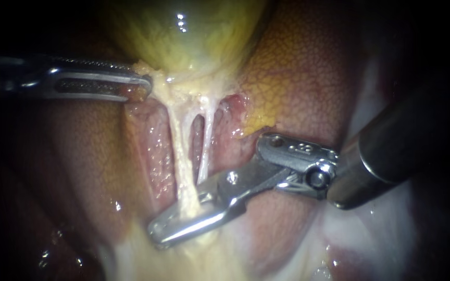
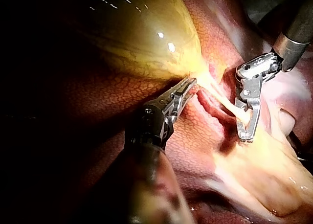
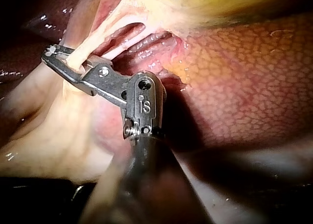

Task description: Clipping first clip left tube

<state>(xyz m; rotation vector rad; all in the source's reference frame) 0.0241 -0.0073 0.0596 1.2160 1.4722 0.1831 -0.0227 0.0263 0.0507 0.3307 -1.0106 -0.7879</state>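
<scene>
My right instrument (image 1: 175, 221), a dark shaft ending in 2 slim steel jaws, has those jaws drawn narrow across the left tube (image 1: 179, 156), a thick, pale yellow, ragged cord. Both jaws look pressed on it from opposite sides, low on its length, where it runs into the pale fatty bed. I judge this low, crosswise hold is meant to seat a clip square on the tube. Whether a clip lies inside the jaws I cannot tell.

Just beside it runs the right tube (image 1: 207, 140), a thin, white, glistening strand. It appears to pass outside the jaws, with a dark gap between the 2 tubes.

Further up, my left instrument (image 1: 140, 86), with long ridged silver jaws, is closed on frayed yellow tissue at the neck of the gallbladder (image 1: 194, 36), a glossy green-yellow sac. This probably keeps both tubes taut and apart. The liver (image 1: 298, 88), mottled red-brown, lies around them.
</scene>
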